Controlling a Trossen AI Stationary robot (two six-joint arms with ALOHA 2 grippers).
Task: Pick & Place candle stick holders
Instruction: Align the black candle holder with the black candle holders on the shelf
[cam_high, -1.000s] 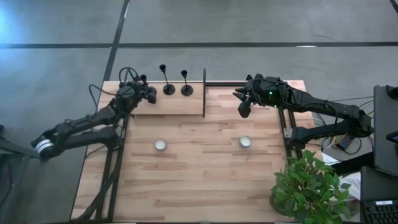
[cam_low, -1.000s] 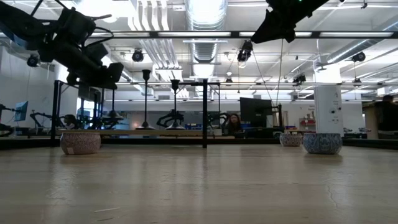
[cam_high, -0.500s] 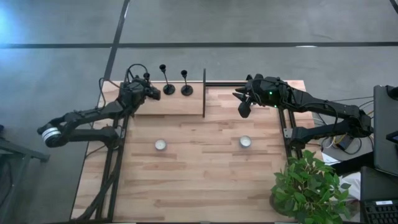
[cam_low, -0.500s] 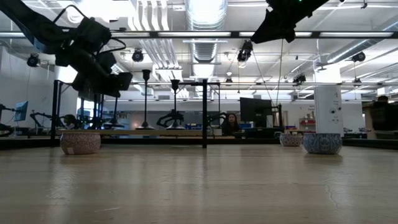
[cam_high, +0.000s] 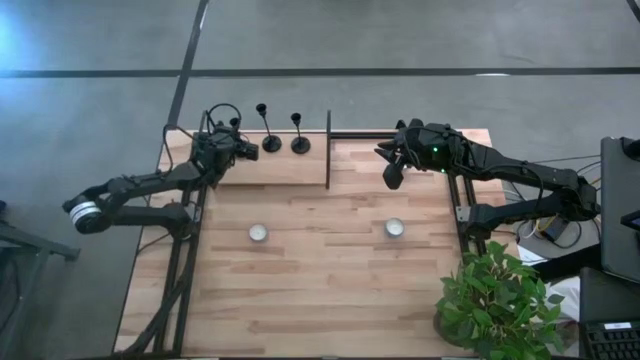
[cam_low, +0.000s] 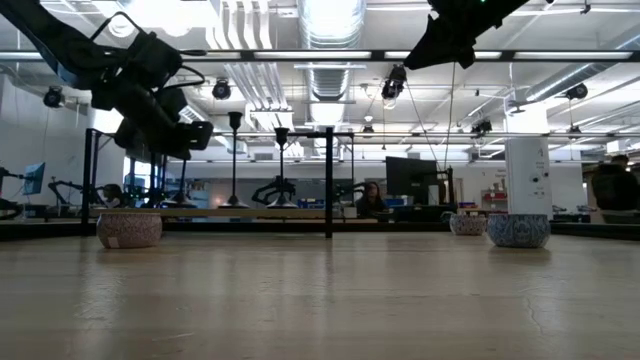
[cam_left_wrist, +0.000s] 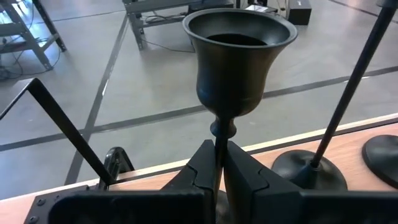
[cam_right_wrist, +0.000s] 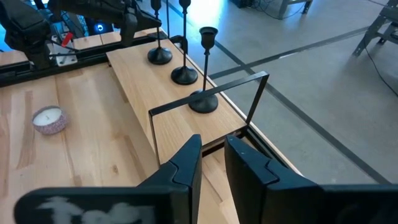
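The left gripper (cam_high: 243, 151) is at the far left of the table, over a raised wooden shelf (cam_high: 280, 166), and its two dark fingers (cam_left_wrist: 202, 168) are pinched onto the thin stem of a candle stick holder (cam_left_wrist: 237, 59). That holder stands upright, its long axis vertical, with the cup opening facing up (the wrist camera looks right into the dark bowl). Its base is hidden behind the fingers, so whether it rests on the shelf cannot be told.

Just beside it on the shelf stand two more holders, the middle one (cam_high: 270, 140) and the one nearest the thin black frame (cam_high: 299, 140); both are upright on round flat bases, stems vertical, cups on top. The three sit in a short row along the shelf's far edge.

The right gripper (cam_high: 392, 172) hangs above the table on the other side of the frame (cam_high: 329, 150), well apart from the holders, fingers (cam_right_wrist: 186, 171) slightly parted and holding nothing.

The table (cam_high: 320, 280) is light wooden planks. Two small tealights lie on it, one toward the left (cam_high: 258, 233) and one toward the right (cam_high: 394, 228). A potted plant (cam_high: 495, 300) sits at the near right corner. Beyond is a grey floor with dark lines, and a bright workshop with ceiling ducts and lights.
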